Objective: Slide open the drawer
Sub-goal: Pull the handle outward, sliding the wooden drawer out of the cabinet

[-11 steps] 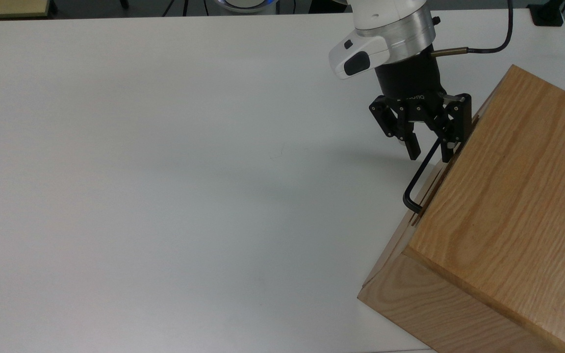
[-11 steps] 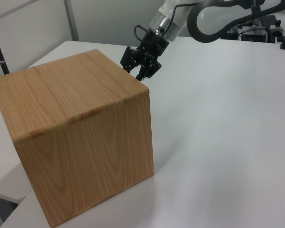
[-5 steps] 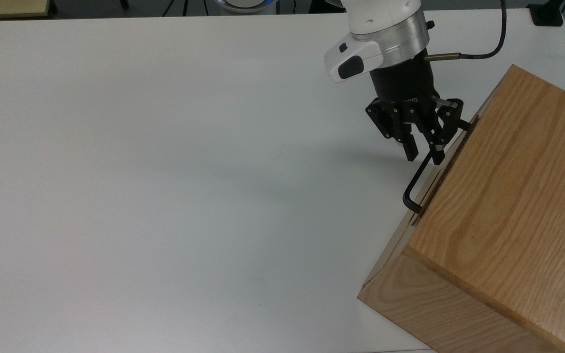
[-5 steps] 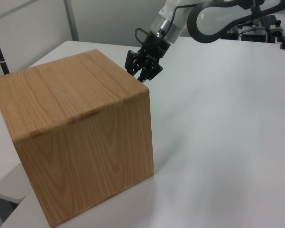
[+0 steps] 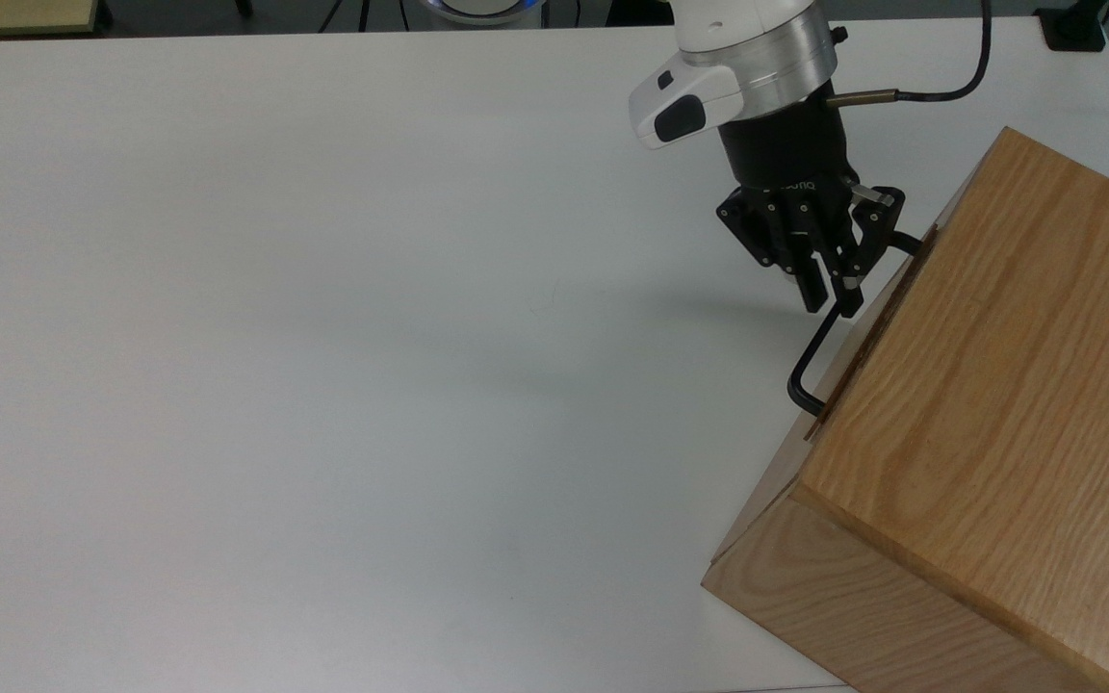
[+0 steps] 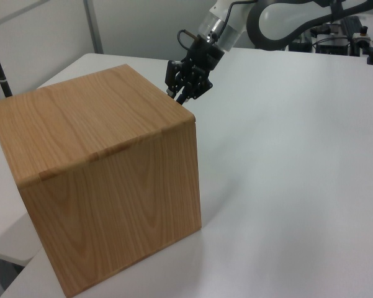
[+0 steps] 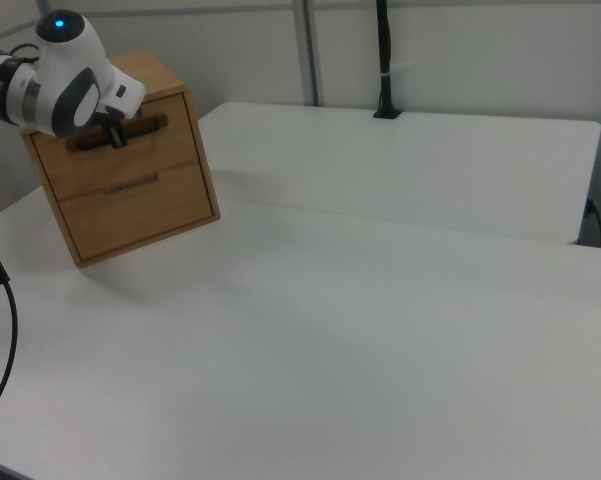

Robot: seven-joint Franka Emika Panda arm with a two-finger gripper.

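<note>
**Op:** I start nearest the left view's camera. The oak cabinet (image 6: 105, 186) fills the foreground on the white table (image 6: 298, 155), blank side and top toward the lens. I'll place everything against that cabinet.

**Log:** And past it?

**Op:** At the cabinet's far top corner in the left view I see the gripper (image 6: 185, 94), tilted down toward the front face, which is turned away from that camera.

**Log:** Top view?

**Op:** The cabinet (image 5: 988, 404) sits at the top view's right edge. The drawer (image 5: 853, 332) is the upper one, and a thin strip of its front shows along the cabinet's front edge; I can't tell whether it stands out from the body. Its black bar handle (image 5: 810, 361) stands off the front. The gripper (image 5: 832, 294) has its fingers (image 5: 812, 287) nearly together, one each side of the bar near its middle. I read that as clamped on the handle.

**Log:** Right view?

**Op:** Two drawer fronts there. The upper drawer (image 7: 130, 150) looks roughly flush with the lower drawer (image 7: 140, 205). The gripper (image 7: 115, 135) sits on the handle (image 7: 145, 127), and the arm's white wrist (image 7: 70, 80) covers the cabinet's top corner on the right view's left.
</note>
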